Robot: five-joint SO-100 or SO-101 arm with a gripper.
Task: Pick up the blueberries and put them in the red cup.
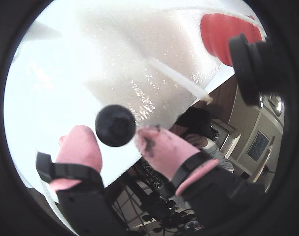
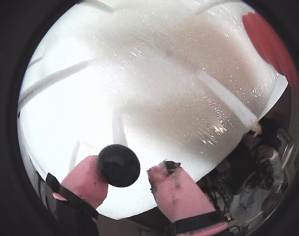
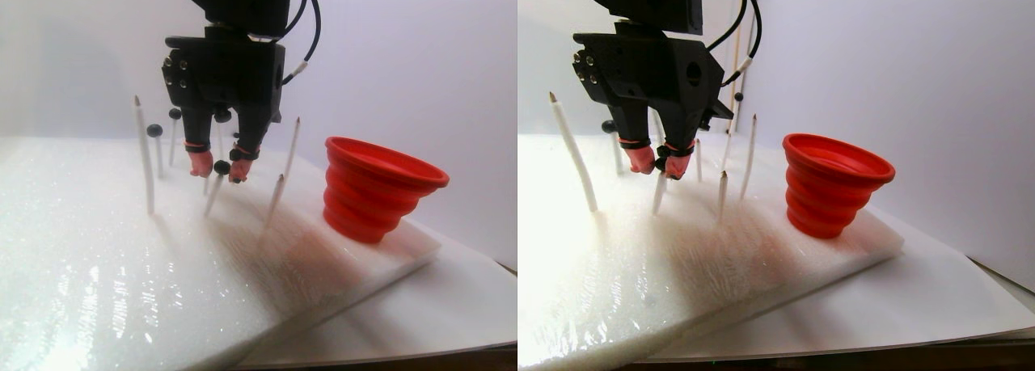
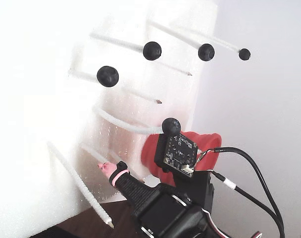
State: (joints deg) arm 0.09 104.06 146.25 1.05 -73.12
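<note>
A thick white foam pad (image 3: 121, 274) lies flat and shines a little where the light hits it. Thin white sticks (image 3: 144, 157) stand up out of it, some straight and some tilted. Under the pad is a wider white sheet (image 3: 420, 314), and a dark brown bench (image 3: 954, 351) edge shows below that. Behind everything is a plain pale wall (image 3: 420, 72).

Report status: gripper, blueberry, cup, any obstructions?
Gripper open around one blueberry, fingers not visibly clamped. Red cup upright on foam pad, apart to the right in the stereo pair. White sticks stand between gripper and cup.
</note>
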